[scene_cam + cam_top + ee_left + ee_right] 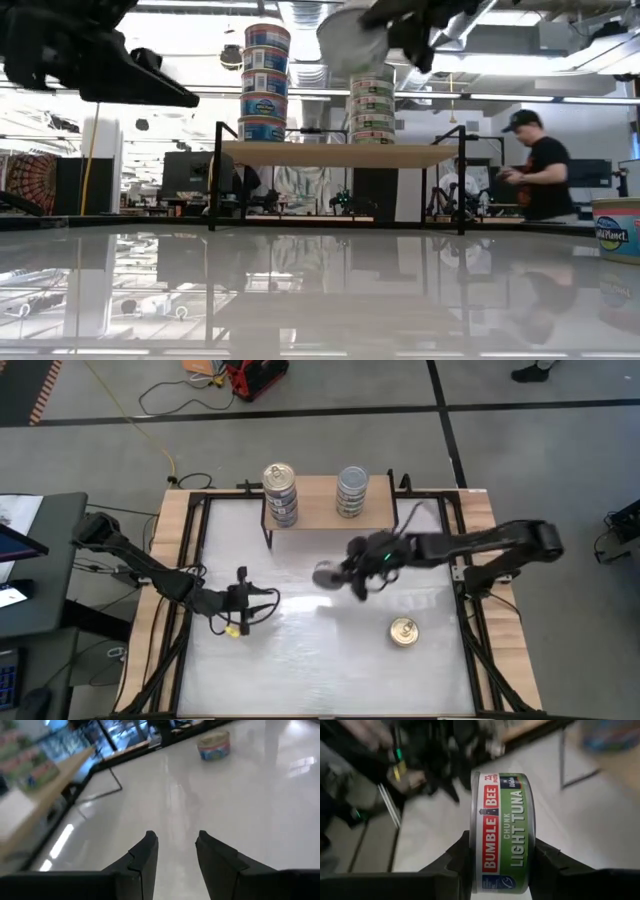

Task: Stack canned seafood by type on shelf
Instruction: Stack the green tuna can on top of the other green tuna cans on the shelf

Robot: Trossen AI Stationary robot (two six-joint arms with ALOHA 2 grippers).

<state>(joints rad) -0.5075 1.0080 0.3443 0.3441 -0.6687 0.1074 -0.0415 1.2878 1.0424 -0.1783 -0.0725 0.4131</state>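
Observation:
On the shelf point(318, 512) at the table's far edge stand two stacks of cans: gold-topped point(280, 492) on the left, silver-topped point(352, 490) on the right. My right gripper point(340, 575) is shut on a green-labelled tuna can point(502, 830) in the air in front of the shelf; the low view shows this can point(350, 40) high up. One gold-topped can point(404, 631) stands on the table at near right. My left gripper point(243, 600) hovers at centre left, open, with nothing between its fingers point(145, 850). My right gripper pinches the tuna can between its two fingers, one on each flat end point(474, 845), so the green label wall faces the wrist camera. The fingers come from the table's right side, slanting slightly down. The can is lifted clear of the table.
The shelf's black legs point(268, 532) stand on the white tabletop point(300, 670). Wooden rails point(170, 560) run along the table's sides. Beyond the table a person point(540, 165) stands in the room. Bare tabletop lies between the two grippers and the near edge.

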